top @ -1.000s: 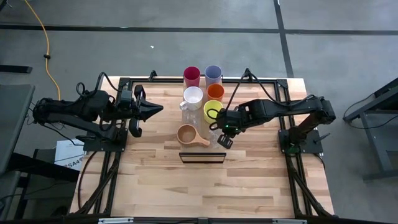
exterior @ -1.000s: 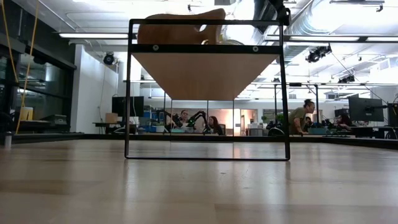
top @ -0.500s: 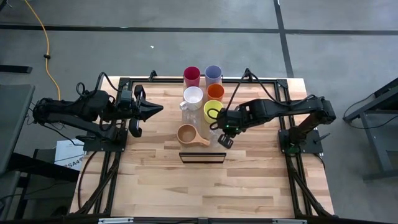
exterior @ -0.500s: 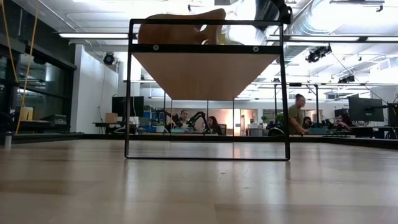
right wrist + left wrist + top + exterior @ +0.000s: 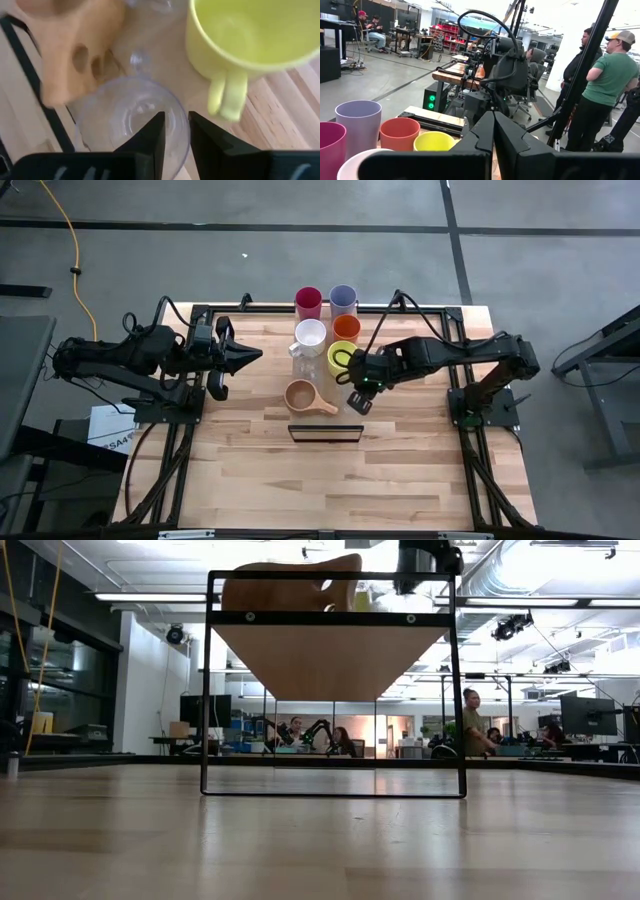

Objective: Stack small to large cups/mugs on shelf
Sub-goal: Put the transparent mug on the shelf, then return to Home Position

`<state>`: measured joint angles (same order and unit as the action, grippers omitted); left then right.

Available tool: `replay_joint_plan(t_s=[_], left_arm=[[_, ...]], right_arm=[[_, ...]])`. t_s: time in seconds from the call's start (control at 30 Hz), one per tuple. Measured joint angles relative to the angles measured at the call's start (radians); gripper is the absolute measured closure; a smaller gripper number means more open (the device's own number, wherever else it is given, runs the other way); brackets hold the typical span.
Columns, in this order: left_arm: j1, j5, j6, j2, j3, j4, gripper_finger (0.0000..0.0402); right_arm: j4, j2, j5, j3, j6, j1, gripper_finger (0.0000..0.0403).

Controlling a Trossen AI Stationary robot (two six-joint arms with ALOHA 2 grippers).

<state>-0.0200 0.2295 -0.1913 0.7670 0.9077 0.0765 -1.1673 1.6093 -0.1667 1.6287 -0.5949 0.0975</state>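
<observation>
Right gripper (image 5: 174,137) center frame, fingers slightly parted astride the clear glass (image 5: 131,117) rim; yellow mug (image 5: 250,37) upper right. Left gripper (image 5: 493,131) clenched.

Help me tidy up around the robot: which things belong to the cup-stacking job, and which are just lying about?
Job: red tumbler, lavender tumbler, orange tumbler, white mug, yellow mug, wooden handled cup, clear glass, second clear glass, shelf.
Lying about: yellow cable, labelled box.

Only one marking reads at all: on a white box (image 5: 108,432) lying on the floor beside the tabletop (image 5: 400,470), under the left arm, partial dark lettering shows that looks like "SA4".
</observation>
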Motion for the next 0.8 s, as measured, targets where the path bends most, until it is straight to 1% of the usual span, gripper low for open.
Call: replay_joint_plan(t_s=[0.2, 0.47, 0.6, 0.73, 0.8], left_arm=[[0.0, 0.0, 0.0, 0.0, 0.0, 0.0, 0.0402], [0.0, 0.0, 0.0, 0.0, 0.0, 0.0, 0.0401], [0.0, 0.0, 0.0, 0.0, 0.0, 0.0, 0.0402], [0.0, 0.0, 0.0, 0.0, 0.0, 0.0, 0.0402], [0.0, 0.0, 0.0, 0.0, 0.0, 0.0, 0.0402]], right_arm=[[0.099, 0.0, 0.001, 0.001, 0.01, 0.0, 0.0322], [0.12, -0.013, 0.002, 0.001, 0.05, -0.008, 0.0322], [0.135, -0.067, -0.021, 0.001, 0.107, -0.004, 0.0322], [0.135, -0.135, -0.078, 0.001, 0.191, 0.022, 0.0322], [0.142, -0.174, -0.081, -0.016, 0.238, 0.036, 0.0322]])
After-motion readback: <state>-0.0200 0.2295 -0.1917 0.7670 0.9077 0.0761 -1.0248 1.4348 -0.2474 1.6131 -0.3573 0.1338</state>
